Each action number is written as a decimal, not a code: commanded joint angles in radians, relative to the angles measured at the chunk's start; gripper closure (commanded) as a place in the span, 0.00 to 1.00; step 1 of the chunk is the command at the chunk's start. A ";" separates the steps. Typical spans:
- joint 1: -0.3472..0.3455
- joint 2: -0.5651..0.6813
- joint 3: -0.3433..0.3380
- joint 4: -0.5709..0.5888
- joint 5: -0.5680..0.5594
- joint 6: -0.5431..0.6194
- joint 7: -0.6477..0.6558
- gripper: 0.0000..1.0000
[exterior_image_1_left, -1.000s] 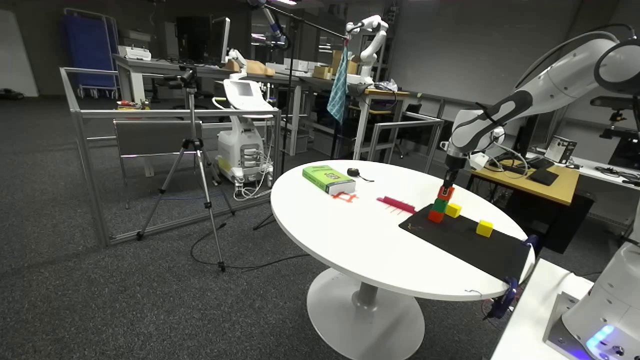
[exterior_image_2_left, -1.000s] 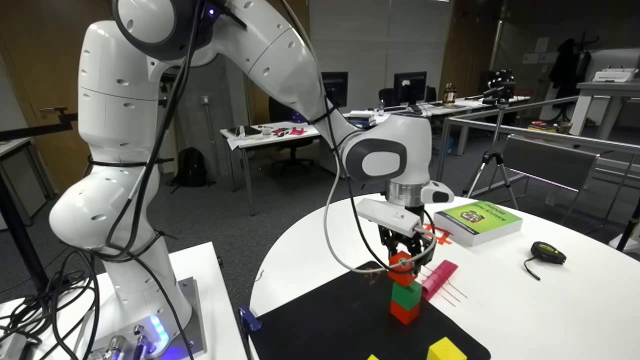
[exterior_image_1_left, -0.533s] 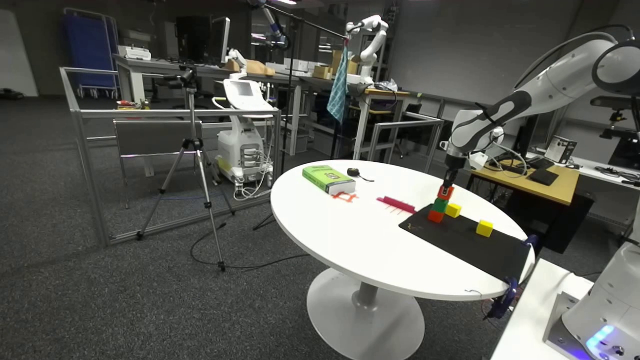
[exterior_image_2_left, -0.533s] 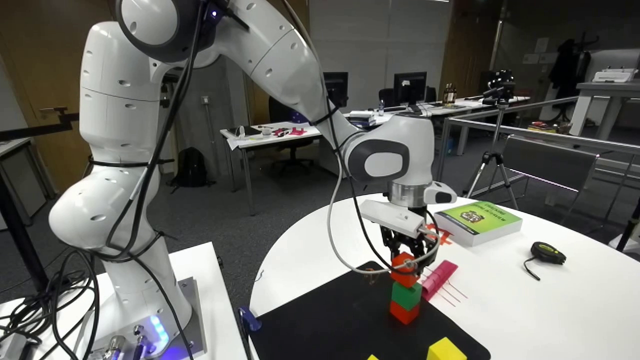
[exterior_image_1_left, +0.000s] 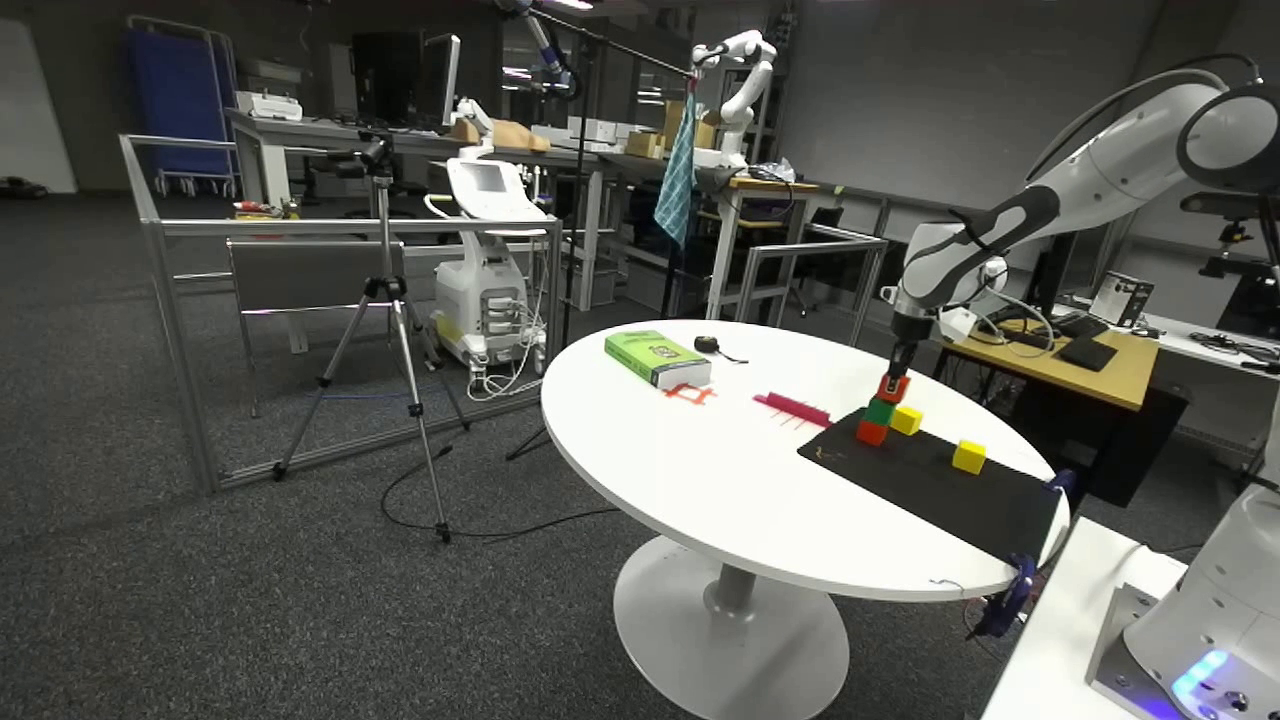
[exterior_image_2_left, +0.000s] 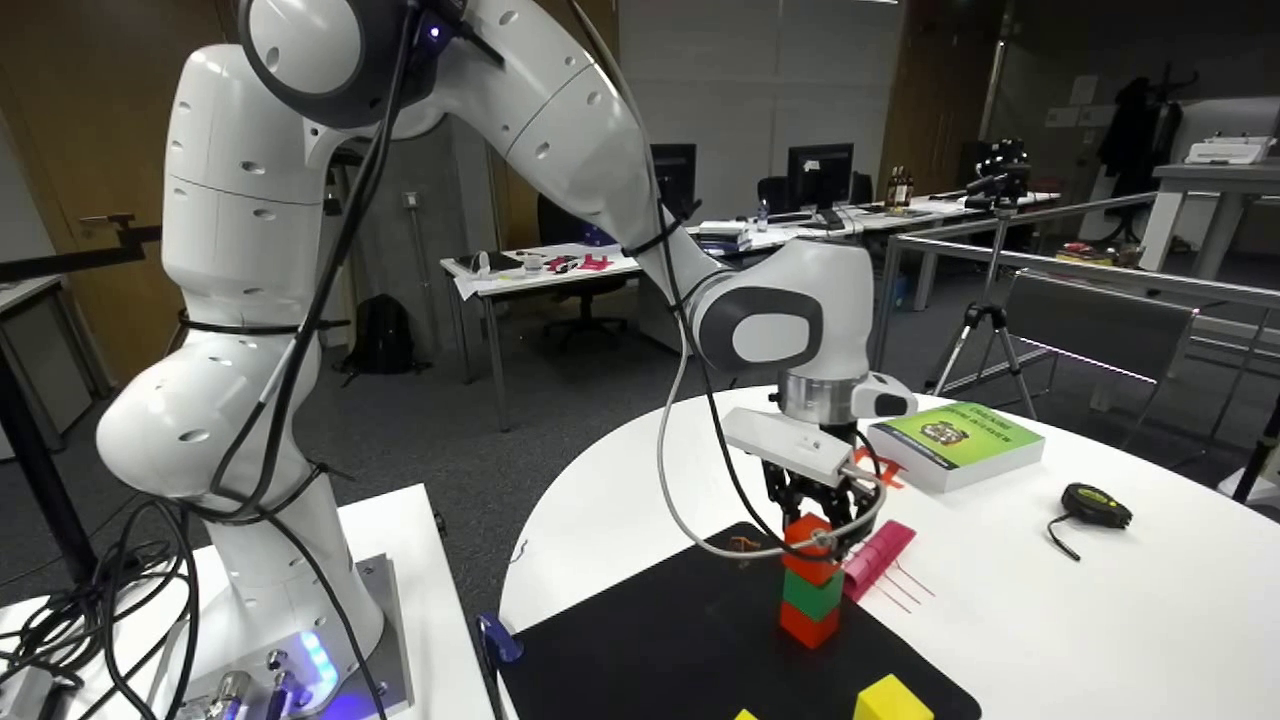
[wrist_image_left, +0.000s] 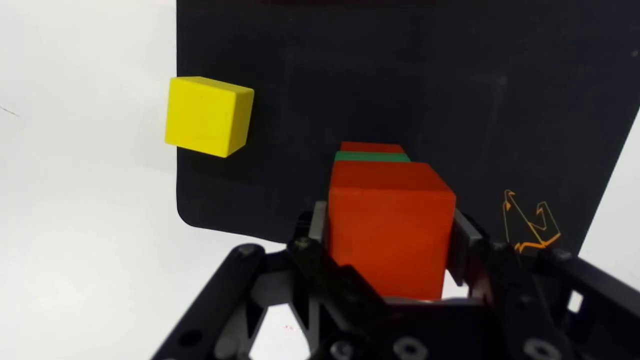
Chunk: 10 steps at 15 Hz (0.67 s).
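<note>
Pinching a red cube (wrist_image_left: 390, 240) between its 2 pads (wrist_image_left: 318, 222), the gripper (wrist_image_left: 391, 225) points down, jaws snug against opposite faces. Both exterior views put the red cube at the top of a stack (exterior_image_2_left: 812, 585): green cube (exterior_image_2_left: 815, 597) right below it, lower red cube (exterior_image_2_left: 808, 630) at the bottom, standing on a black mat (exterior_image_2_left: 650, 640). From the wrist, slivers of the green cube and lower red cube peek out past the red cube. Cannot tell whether the red cube bears on the green cube or hangs just above.

Near the stack, 1 yellow cube (exterior_image_1_left: 906, 420); a 2nd yellow cube (exterior_image_1_left: 968, 457) sits farther off on the mat. Orange mark (wrist_image_left: 542, 244) by a mat corner.

Mat lies on a round white table (exterior_image_1_left: 650, 450), blue clamp (exterior_image_1_left: 1010, 600) at the rim. Pink piece (exterior_image_2_left: 880, 560) close to the mat's edge. Across the table: green book (exterior_image_2_left: 955, 450) lying flat, red piece (exterior_image_1_left: 690, 393) just beside it, tape measure (exterior_image_2_left: 1096, 505) near it. Arm (exterior_image_2_left: 765, 325) reaches over from a white stand (exterior_image_2_left: 440, 640) next to the table, base lights (exterior_image_2_left: 320, 660) glowing blue.
</note>
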 joint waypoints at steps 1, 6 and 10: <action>-0.019 0.018 0.010 0.035 -0.024 -0.021 -0.021 0.69; -0.019 0.022 0.012 0.038 -0.026 -0.020 -0.023 0.69; -0.016 0.030 0.013 0.044 -0.029 -0.016 -0.017 0.69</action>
